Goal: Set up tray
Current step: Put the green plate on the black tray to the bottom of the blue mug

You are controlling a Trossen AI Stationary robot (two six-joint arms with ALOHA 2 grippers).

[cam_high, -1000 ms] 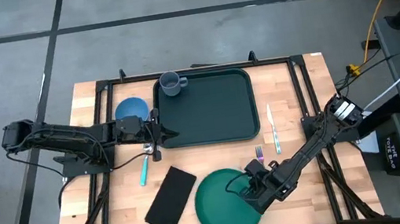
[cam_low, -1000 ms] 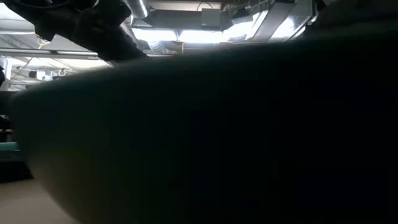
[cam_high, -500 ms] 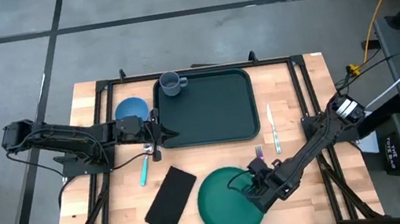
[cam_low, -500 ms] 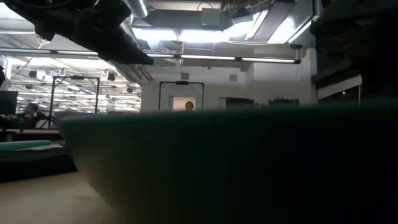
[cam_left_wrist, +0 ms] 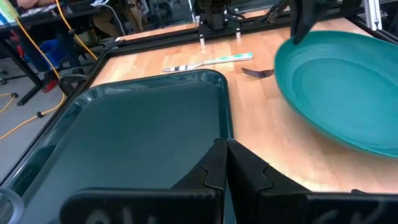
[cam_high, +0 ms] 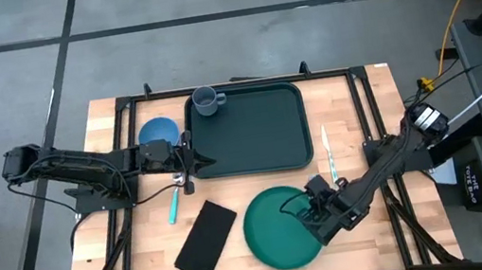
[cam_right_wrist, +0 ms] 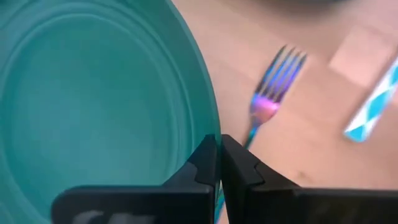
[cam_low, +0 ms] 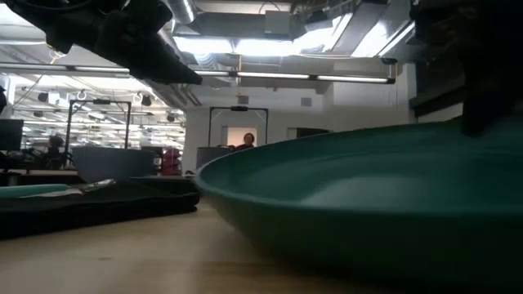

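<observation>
The right gripper (cam_high: 316, 220) is pinching the rim of the round green plate (cam_high: 279, 228), holding it tilted over the table's near side. The left gripper (cam_high: 190, 162) is closed and empty above the left edge of the tray (cam_high: 255, 131), which is lying at the table's middle-back.

Your left claw (cam_high: 186, 165) is stretched in low from the bench's left edge, fingers pinched together. Your right claw (cam_high: 315, 211) reaches in from the right edge toward the front, forearm angled down, fingers (cam_right_wrist: 210, 163) pressed tight around something thin.
</observation>
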